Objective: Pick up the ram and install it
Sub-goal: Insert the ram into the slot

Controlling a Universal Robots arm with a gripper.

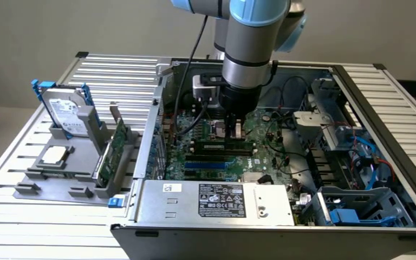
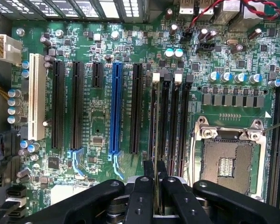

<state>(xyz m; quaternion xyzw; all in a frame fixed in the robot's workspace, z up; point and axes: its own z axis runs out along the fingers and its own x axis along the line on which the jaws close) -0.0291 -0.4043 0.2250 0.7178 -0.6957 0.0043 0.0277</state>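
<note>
Over the open computer case [image 1: 280, 241], the arm reaches straight down, its gripper [image 1: 233, 131] low above the motherboard [image 1: 270, 157]. On the wrist view the two black fingers [image 2: 141, 200] are clamped on the ram [image 2: 156, 130]. The ram shows edge-on as a thin strip running along the black memory slots [image 2: 167, 116], between the long blue slot [image 2: 115, 107] and the processor socket [image 2: 228, 163]. Whether its lower edge sits in a slot cannot be told. Outside the case, at the exterior view's left, a grey fixture [image 1: 41, 189] carries a hard drive [image 1: 65, 111] and a broader green card [image 1: 114, 151]
</note>
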